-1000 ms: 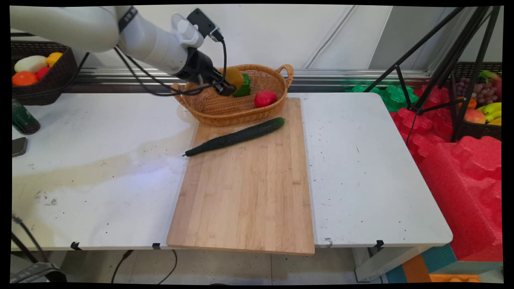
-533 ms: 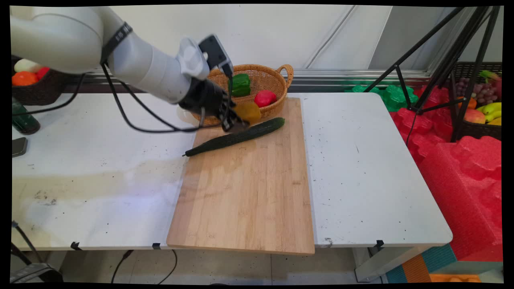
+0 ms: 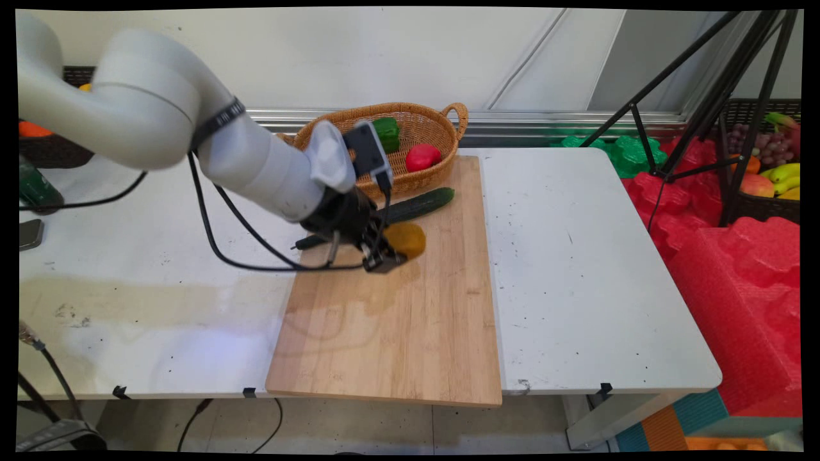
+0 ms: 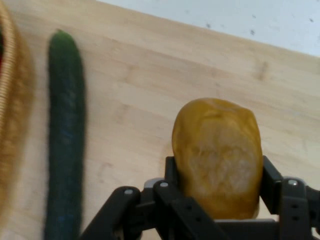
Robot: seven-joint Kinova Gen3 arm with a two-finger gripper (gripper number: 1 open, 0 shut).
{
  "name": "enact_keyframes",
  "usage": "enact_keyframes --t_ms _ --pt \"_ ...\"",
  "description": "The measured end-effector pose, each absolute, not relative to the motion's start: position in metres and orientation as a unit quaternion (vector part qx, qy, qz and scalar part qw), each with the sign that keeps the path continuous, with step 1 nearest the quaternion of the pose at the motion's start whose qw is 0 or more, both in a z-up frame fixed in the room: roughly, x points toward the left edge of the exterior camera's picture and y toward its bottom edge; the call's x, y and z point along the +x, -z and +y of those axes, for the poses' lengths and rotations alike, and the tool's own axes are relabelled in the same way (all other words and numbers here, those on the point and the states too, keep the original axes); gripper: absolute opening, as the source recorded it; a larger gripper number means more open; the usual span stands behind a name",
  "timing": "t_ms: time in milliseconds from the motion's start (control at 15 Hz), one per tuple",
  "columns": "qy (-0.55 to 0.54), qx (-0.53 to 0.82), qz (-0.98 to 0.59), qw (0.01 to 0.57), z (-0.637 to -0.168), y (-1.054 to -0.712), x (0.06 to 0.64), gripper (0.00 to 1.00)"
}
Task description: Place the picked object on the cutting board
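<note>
Fingers (image 4: pixel 216 187) clamped on yellow-brown potato (image 4: pixel 217 155) above cutting board (image 3: pixel 397 333), cucumber (image 3: pixel 416 205) lying slantwise nearby

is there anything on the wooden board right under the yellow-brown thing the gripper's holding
Nothing visible. The black two-finger gripper is shut on the yellow-brown rounded vegetable, above bare wood of the bamboo cutting board. The long dark green cucumber lies apart on the basket side, next to the woven wicker basket.

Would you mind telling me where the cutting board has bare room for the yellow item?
The cutting board is bare from the end effector, shut on the yellow item, down to its near edge. The far end is crowded: cucumber and basket.
</note>
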State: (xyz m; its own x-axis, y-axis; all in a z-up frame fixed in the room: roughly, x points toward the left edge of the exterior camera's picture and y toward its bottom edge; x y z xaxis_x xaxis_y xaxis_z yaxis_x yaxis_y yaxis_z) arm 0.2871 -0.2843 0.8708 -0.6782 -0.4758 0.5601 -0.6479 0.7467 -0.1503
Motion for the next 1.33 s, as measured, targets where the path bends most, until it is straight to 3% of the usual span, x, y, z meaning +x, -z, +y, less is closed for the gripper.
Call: enact_keyframes --t_ms 1067,1133,1333 --pt "-0.105 0.277 -0.925 0.236 -0.256 -0.795 0.248 0.0" --pt "-0.104 0.276 -0.926 0.236 -0.254 -0.793 0.248 1.0" --pt "-0.104 0.271 -0.927 0.236 -0.251 -0.79 0.248 1.0"
